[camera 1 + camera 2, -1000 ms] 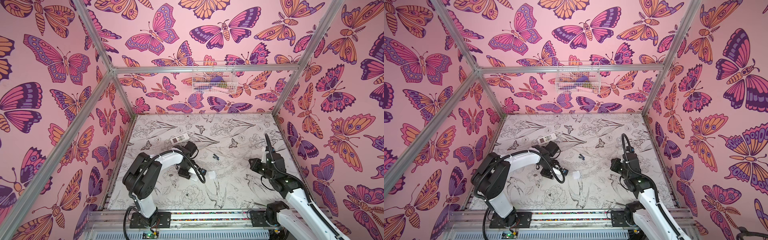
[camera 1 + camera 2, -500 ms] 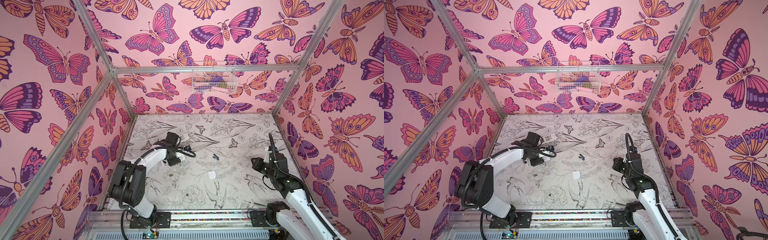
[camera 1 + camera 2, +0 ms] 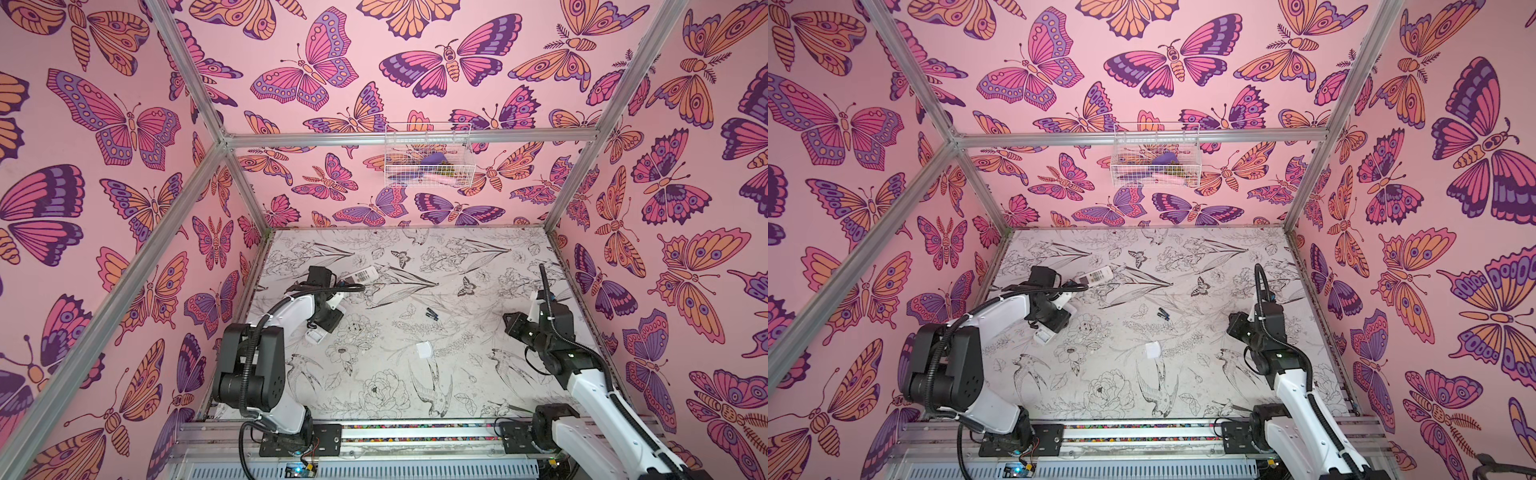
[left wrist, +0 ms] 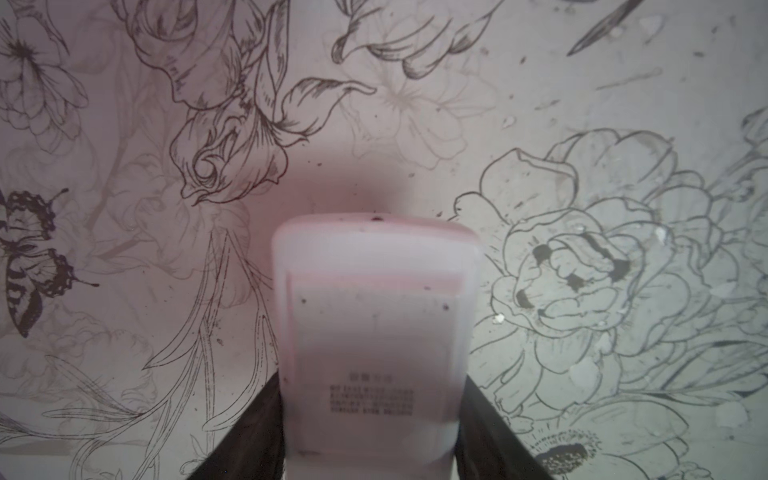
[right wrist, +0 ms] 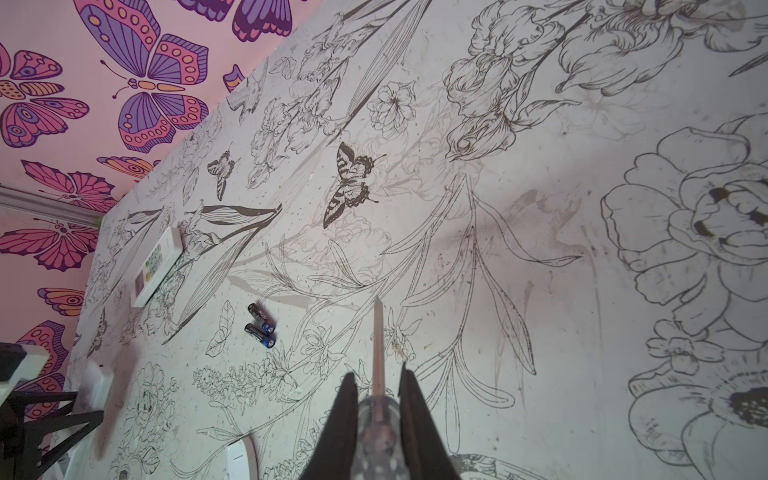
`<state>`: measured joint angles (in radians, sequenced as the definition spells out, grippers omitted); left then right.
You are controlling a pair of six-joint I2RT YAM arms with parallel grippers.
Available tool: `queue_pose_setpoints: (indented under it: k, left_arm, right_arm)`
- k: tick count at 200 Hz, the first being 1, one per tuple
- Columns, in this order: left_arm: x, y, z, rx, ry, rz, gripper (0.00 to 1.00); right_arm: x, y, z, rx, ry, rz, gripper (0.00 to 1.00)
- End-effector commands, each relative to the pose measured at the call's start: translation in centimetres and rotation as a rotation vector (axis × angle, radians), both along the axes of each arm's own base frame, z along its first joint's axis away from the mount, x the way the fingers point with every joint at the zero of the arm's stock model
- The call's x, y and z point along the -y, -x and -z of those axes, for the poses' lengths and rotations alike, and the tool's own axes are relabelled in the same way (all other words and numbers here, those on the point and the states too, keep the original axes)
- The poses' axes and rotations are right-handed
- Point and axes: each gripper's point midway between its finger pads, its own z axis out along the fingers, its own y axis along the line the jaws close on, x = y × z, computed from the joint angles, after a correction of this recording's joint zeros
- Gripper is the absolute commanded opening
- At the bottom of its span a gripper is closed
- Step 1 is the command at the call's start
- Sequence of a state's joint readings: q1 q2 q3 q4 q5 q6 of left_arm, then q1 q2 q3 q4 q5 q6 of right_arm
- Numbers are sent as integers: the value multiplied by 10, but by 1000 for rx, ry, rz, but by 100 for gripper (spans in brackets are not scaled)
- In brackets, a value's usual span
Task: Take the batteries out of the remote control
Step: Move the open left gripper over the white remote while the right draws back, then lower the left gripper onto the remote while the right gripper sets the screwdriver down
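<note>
- Two black batteries (image 3: 431, 313) lie side by side on the bench (image 3: 478, 257), just behind the loose white cover plate (image 3: 424, 350), toward the back wall. The right wrist view shows them plainly, out of any remote.
- One cover plate is off and lies flat on the bench. I use it as the landmark here.
- The left tool (image 4: 372, 395) pinches a white remote (image 4: 374, 311) across its width, one finger on each long side.
  - It holds the remote to the left of the cover plate, well apart from it.
  - The back face with its printed label faces the wrist camera. The battery compartment looks open and empty, though the picture is soft.
- A second remote (image 3: 361, 275) lies button side up, well behind and to the left of the cover plate. Its back is hidden, so I cannot tell whether its compartment is open.
- The right tool (image 5: 376, 378) is pressed together on the clear handle of a screwdriver (image 5: 378, 332), with the shaft pointing forward. It hangs to the right of the cover plate, touching nothing else.
- A yellow connector shows at the left arm's base.
- Progress, as a judgement: roughly half done. One pair of batteries is out and one door is off.
- Likely left to do: set the held remote down, then take up the second remote and unload it.
</note>
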<state>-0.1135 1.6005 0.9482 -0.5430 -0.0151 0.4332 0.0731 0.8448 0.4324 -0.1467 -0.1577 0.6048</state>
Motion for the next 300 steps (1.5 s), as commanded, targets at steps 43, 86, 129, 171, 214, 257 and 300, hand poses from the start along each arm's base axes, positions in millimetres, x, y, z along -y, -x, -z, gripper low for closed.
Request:
queue_pose_setpoints:
  k: [43, 86, 129, 171, 214, 257, 300]
  left_arm:
    - [-24, 5, 28, -75, -21, -118, 61]
    - [-25, 2, 35, -96, -22, -138, 90]
    - [-19, -19, -13, 20, 10, -106, 100]
    - [31, -45, -58, 170, 78, 244, 100]
    - [59, -84, -57, 197, 72, 414, 100]
    - [64, -116, -38, 186, 2, 530, 100]
    - [69, -131, -25, 181, 7, 616, 100]
  right_arm:
    - [-6, -30, 10, 12, -41, -20, 0]
    - [-2, -44, 25, -8, -33, -3, 0]
    - [7, -64, 38, -32, -98, 36, 0]
    - [1, -80, 54, -39, -153, 24, 0]
    - [-2, -83, 80, -91, -193, 33, 3]
    - [-4, -78, 89, -118, -205, 29, 11]
    - [1, -67, 97, -170, -174, 49, 19]
